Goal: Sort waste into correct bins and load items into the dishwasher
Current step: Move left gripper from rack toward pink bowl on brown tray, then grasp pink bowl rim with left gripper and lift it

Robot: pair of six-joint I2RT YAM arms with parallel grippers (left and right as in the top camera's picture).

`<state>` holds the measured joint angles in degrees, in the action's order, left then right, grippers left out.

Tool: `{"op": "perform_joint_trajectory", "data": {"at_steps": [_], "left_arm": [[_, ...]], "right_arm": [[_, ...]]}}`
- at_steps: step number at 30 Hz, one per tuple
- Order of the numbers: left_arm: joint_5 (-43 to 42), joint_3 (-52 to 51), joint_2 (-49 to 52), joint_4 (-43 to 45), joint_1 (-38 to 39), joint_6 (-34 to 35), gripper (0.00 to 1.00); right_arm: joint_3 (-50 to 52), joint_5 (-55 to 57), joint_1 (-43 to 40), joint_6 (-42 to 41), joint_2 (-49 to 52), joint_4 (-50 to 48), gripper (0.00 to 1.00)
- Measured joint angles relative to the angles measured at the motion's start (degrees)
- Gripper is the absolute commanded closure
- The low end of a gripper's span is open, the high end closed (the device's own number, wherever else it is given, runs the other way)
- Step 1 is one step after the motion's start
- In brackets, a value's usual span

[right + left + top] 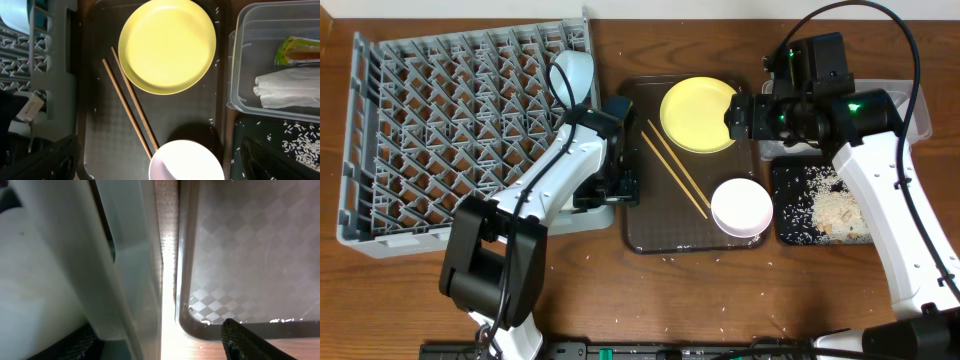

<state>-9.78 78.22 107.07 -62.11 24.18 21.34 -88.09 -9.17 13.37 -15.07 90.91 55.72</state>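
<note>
The yellow plate (698, 115), the chopsticks (675, 168) and the white bowl (741, 207) lie on the brown tray (645, 235). The light blue bowl (572, 75) stands in the grey dish rack (440, 130). My right gripper (745, 118) is open and empty above the plate's right edge. Its view shows the plate (167, 45), chopsticks (130, 107) and bowl (186, 161) below the gripper (159, 147). The clear tub (240, 60) holds the yellow-green wrapper (300, 50) and the white wrapper (290, 87). My left gripper (620, 185) is open, low at the rack's right wall (130, 280). The white cup is not clearly seen.
The black tray (790, 225) with rice scraps (835, 205) lies right of the brown tray, in front of the clear tub (920, 110). A few rice grains are scattered on the table near the front. A narrow strip of table (167, 255) separates the rack from the brown tray (240, 255).
</note>
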Motion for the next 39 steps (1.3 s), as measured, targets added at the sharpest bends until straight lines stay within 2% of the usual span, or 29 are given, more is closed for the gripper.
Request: {"op": "perform_joint_trajectory", "data": {"at_steps": [13,20,27,33,39], "left_arm": [[0.92,0.0,0.0,-5.62,1.97,3.37,0.28],[1.11,0.02,0.0,-3.72,2.89,3.96,0.27],[2.08,4.52,-2.64,-3.43,2.95,2.82,0.2],[3.78,7.76,-13.6,0.79,3.06,2.38,0.15],[4.02,7.78,-18.69,3.74,3.06,2.34,0.06]], "right_arm": [[0.0,0.0,0.0,0.0,0.0,0.0,0.01],[0.0,0.0,0.0,0.0,0.0,0.0,0.01],[0.0,0.0,0.0,0.0,0.0,0.0,0.01],[0.0,0.0,0.0,0.02,0.0,0.02,0.01],[0.0,0.0,0.0,0.0,0.0,0.0,0.01]]}}
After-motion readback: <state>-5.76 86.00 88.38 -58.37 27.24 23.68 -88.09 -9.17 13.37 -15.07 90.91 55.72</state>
